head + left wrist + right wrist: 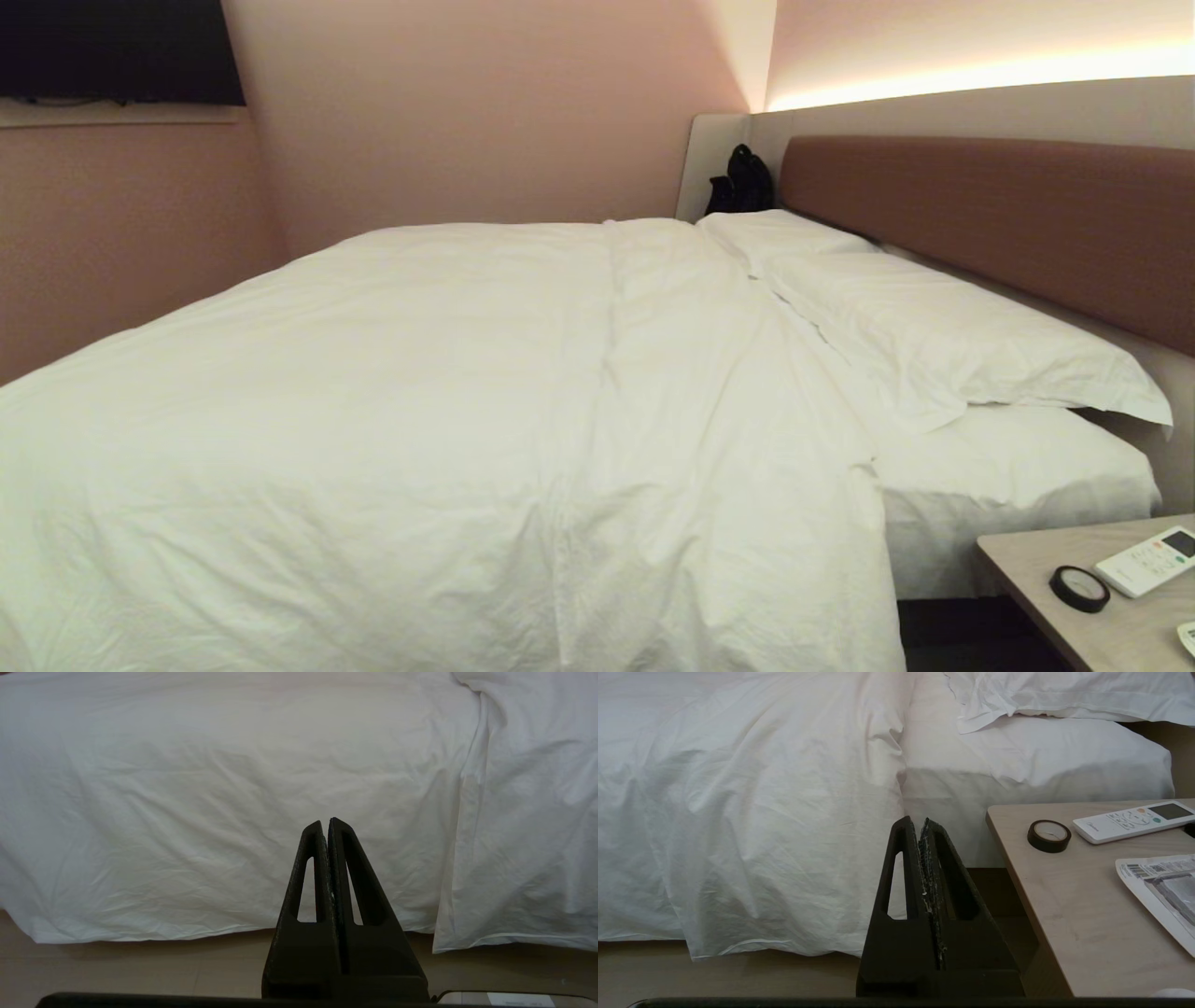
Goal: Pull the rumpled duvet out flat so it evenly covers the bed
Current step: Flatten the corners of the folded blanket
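Observation:
The white duvet (420, 401) lies spread over most of the bed (1018, 476), creased, with a long fold down its middle and its near edge hanging over the side toward the floor. Near the brown headboard (990, 215) the bare sheet and two white pillows (934, 327) show. Neither arm appears in the head view. My left gripper (325, 822) is shut and empty, hovering short of the hanging duvet (224, 812). Also shut and empty, my right gripper (919, 822) faces the duvet (752, 812) where its edge meets the mattress side.
A light wooden bedside table (1102, 635) stands at the near right, holding a roll of black tape (1079, 588) and a white remote (1148, 560). A printed sheet (1162, 891) lies on it too. A dark bag (742, 182) sits in the far corner. Pink walls enclose the bed.

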{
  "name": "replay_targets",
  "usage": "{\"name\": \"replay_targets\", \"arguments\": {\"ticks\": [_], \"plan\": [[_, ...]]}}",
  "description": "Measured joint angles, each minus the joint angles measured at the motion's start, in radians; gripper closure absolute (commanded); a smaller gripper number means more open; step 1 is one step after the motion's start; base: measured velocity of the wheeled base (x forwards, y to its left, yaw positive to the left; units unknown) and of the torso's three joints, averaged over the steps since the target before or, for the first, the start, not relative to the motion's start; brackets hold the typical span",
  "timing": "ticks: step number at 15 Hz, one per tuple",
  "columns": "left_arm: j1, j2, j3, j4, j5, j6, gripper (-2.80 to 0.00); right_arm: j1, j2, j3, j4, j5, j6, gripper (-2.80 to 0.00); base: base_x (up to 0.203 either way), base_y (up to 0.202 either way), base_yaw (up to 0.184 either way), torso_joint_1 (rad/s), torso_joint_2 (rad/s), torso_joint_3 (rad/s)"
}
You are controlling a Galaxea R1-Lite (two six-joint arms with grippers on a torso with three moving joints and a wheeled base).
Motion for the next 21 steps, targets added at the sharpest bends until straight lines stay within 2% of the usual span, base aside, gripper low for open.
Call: {"name": "replay_targets", "arguments": {"ticks": [21], "plan": [[0.0, 0.0, 0.008, -0.001, 0.0, -0.017, 0.0, 0.0, 0.0, -0.01, 0.005, -0.003, -0.014, 0.0, 0.0, 0.0, 0.0, 0.0, 0.0, 0.0]]}}
